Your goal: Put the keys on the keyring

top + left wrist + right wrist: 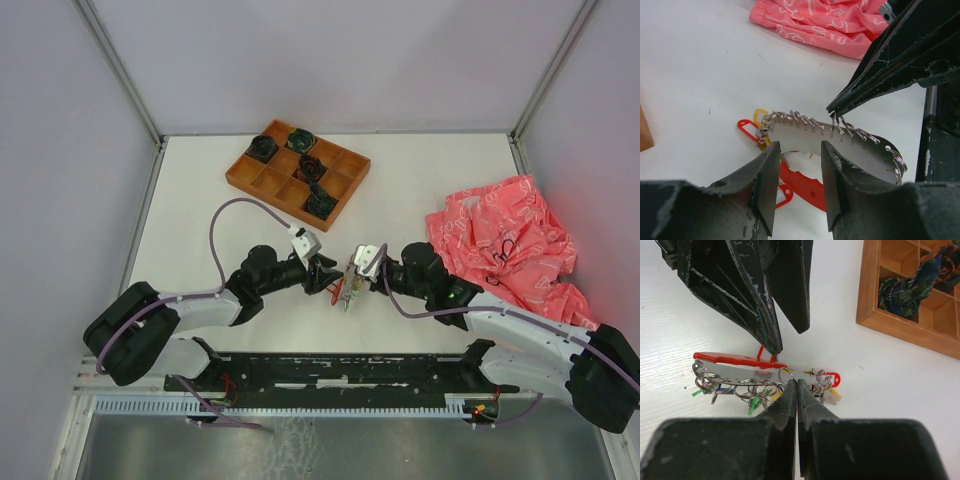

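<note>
Keyring (800, 137) is held up above the table (200, 200), midway between both arms: red plastic crescent, dull grey plate, shiny wire loops along its edge. Left gripper (799, 152) is just short of it, fingers a little apart, not touching it. Right gripper (796, 382) is pinched tight, seemingly on one wire loop (785, 372). Keys (755, 402) with green tags touch it. Well beyond it sits a wooden tray (262, 196).

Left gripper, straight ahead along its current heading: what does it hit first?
Likely the keyring: its grey plate lies right ahead of the left gripper. The right gripper sits just beyond, though depth is unclear.
</note>
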You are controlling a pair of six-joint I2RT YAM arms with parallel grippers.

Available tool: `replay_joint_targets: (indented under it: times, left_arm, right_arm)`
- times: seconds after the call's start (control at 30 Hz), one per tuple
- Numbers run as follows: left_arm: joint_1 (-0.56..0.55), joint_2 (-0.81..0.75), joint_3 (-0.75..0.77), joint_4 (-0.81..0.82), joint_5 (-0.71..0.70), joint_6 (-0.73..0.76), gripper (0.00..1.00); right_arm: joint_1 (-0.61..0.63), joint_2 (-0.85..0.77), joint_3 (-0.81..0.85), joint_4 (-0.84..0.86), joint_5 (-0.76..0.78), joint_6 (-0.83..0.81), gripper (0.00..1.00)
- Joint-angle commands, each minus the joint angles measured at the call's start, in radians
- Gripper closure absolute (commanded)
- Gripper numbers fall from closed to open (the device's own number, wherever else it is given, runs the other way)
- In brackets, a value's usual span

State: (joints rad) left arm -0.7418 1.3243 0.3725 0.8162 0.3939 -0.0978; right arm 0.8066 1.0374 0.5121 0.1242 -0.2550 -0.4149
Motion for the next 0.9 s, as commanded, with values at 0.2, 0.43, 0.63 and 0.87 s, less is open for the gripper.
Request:
replay_joint_targets:
  times: [0.2,0.43,0.63,0.87]
  left_arm:
    - [-0.004,0.113,-0.018,0.238,0.166,0.110,0.57]
    - [-0.020,0.169,-0.010,0.244,0.182,0.112,0.59]
    - [-0.037,0.199,0.003,0.253,0.185,0.118,0.59]
    - [-0.051,0.227,0.025,0.276,0.157,0.102,0.67]
  right_arm:
    - [-0.003,-0.031,-0.083,0.170,-0.010,0.169,0.99]
    - [-0.003,-0.020,-0.106,0.185,0.034,0.233,0.99]
    - [-0.003,-0.015,-0.114,0.183,0.038,0.258,0.99]
    - [-0.003,-0.015,-0.121,0.188,0.033,0.263,0.99]
